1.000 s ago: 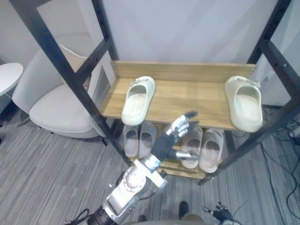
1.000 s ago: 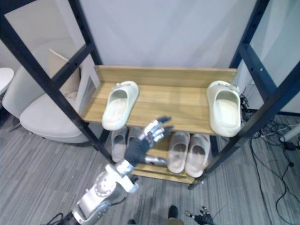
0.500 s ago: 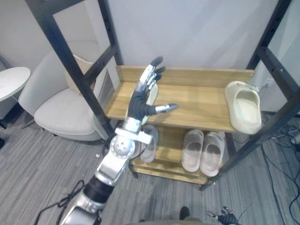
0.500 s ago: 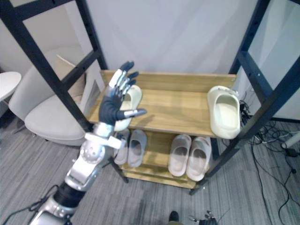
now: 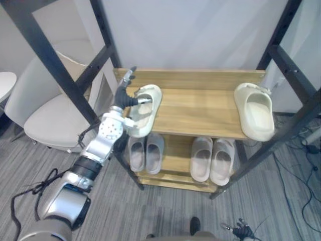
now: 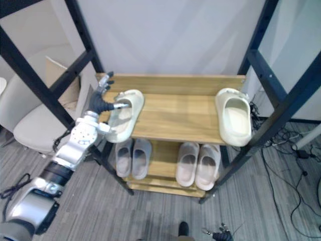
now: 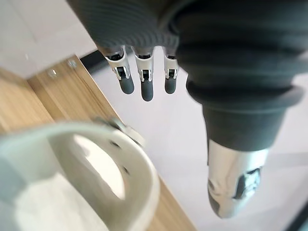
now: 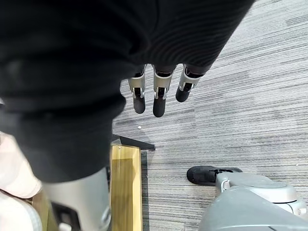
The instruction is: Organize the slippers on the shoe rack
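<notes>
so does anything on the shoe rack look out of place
The top shelf holds a split pair: the left slipper sits angled, overhanging the front edge by the left hand, the right slipper far at the other end.

Left arm [image 5: 90, 159]: yours extends from the lower left, up and forward, silver-grey links in a nearly straight line to the wrist [image 5: 111, 128]. Left hand [image 5: 123, 95]: held open, palm facing right, its fingers [image 5: 131, 74] straight, close together and pointing up and away from you; the thumb [image 5: 143, 101] stands well apart, stretched out to the right. Right hand [image 8: 110, 57]: yours hangs low, likewise open, with fingers [image 8: 158, 105] straight, side by side and pointing downward, holding nothing.
</notes>
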{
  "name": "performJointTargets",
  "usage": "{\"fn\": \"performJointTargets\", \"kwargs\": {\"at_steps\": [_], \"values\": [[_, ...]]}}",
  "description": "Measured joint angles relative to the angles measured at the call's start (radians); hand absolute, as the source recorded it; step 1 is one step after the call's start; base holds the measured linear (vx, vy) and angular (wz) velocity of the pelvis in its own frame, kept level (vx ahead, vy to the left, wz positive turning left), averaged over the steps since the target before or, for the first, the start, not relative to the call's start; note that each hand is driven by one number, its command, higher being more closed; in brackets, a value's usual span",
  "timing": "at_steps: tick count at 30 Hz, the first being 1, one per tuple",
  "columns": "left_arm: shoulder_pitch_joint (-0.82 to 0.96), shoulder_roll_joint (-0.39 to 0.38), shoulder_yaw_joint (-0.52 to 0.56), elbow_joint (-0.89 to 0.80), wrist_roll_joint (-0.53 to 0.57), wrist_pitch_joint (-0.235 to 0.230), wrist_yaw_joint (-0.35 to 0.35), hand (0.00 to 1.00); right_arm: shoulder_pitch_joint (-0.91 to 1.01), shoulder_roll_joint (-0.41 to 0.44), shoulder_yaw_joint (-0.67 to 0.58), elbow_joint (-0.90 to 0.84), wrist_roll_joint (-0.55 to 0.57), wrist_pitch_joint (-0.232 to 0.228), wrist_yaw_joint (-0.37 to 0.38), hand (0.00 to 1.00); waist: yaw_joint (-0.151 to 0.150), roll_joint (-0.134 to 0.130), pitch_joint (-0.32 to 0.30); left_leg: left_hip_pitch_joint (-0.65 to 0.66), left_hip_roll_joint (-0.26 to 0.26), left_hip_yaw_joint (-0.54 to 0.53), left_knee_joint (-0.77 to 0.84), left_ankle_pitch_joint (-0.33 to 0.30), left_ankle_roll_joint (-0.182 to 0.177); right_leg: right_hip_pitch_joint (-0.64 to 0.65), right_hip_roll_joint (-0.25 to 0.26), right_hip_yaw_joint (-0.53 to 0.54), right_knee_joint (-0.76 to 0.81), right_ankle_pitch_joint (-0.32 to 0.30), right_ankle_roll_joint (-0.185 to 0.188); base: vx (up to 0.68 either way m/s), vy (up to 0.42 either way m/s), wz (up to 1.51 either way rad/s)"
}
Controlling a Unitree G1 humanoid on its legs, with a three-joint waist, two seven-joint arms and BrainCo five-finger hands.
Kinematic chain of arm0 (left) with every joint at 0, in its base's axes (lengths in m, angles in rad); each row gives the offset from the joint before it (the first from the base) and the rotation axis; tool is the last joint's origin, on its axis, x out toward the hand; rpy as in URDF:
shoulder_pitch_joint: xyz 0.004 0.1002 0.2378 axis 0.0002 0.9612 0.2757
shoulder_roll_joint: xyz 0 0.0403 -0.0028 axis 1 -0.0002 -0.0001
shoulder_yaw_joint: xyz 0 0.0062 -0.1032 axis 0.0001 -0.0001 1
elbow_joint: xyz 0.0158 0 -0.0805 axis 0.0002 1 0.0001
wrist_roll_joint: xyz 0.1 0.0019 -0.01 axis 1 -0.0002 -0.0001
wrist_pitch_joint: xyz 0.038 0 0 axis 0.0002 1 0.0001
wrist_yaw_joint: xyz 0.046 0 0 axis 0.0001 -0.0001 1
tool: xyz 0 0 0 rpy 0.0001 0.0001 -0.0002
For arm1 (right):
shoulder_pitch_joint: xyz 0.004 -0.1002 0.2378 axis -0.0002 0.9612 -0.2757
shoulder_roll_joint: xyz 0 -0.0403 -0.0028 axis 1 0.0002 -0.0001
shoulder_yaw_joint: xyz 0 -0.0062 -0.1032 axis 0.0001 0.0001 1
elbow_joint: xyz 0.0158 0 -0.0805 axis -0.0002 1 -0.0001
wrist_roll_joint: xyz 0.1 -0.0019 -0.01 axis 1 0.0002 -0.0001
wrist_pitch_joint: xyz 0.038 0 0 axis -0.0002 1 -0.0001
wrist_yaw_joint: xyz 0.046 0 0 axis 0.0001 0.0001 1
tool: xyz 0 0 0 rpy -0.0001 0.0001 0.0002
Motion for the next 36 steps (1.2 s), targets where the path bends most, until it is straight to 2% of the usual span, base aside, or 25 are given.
{"fn": "performJointTargets", "kwargs": {"at_steps": [14, 21, 22, 28, 36], "values": [[-0.126, 0.056, -0.006, 0.187, 0.089, 0.028, -0.009, 0.0, -0.004, 0.03, -0.002, 0.0, 0.006, 0.0, 0.001, 0.0, -0.021, 0.007, 0.033, 0.002, 0.004, 0.01, -0.002, -0.005, -0.006, -0.003, 0.008, 0.015, -0.006, 0.0, -0.002, 0.0, -0.005, -0.02], [-0.18, 0.084, -0.054, 0.247, 0.203, 0.046, -0.029, 0.0, -0.01, 0.03, -0.002, 0.0, 0.042, -0.001, 0.002, 0.0, -0.028, 0.025, 0.044, -0.002, 0.007, 0.027, -0.004, -0.007, -0.01, -0.018, 0.014, 0.031, -0.004, 0.003, -0.005, 0.0, -0.008, -0.07], [-0.195, 0.084, -0.057, 0.261, 0.223, 0.046, -0.03, 1.0, -0.01, 0.03, -0.002, 0.0, 0.042, -0.001, 0.002, 0.0, -0.029, 0.026, 0.044, -0.001, 0.008, 0.029, -0.004, -0.007, -0.01, -0.018, 0.015, 0.033, -0.004, 0.003, -0.005, 0.0, -0.013, -0.07], [-0.233, 0.085, -0.096, 0.284, 0.293, 0.058, -0.036, 1.0, -0.013, 0.03, -0.002, 0.0, 0.044, -0.001, 0.003, 0.0, -0.033, 0.032, 0.048, 0.001, 0.009, 0.034, -0.004, -0.007, -0.01, -0.02, 0.016, 0.039, -0.005, 0.004, -0.007, 0.0, -0.003, -0.01], [-0.236, 0.084, -0.101, 0.29, 0.292, 0.066, -0.049, 1.0, -0.014, 0.037, -0.005, 0.0, 0.044, 0.0, 0.003, 0.0, -0.042, 0.039, 0.052, 0.008, 0.01, 0.049, -0.004, -0.009, -0.013, -0.019, 0.018, 0.052, -0.006, 0.006, -0.008, -0.01, -0.005, -0.05]]}}
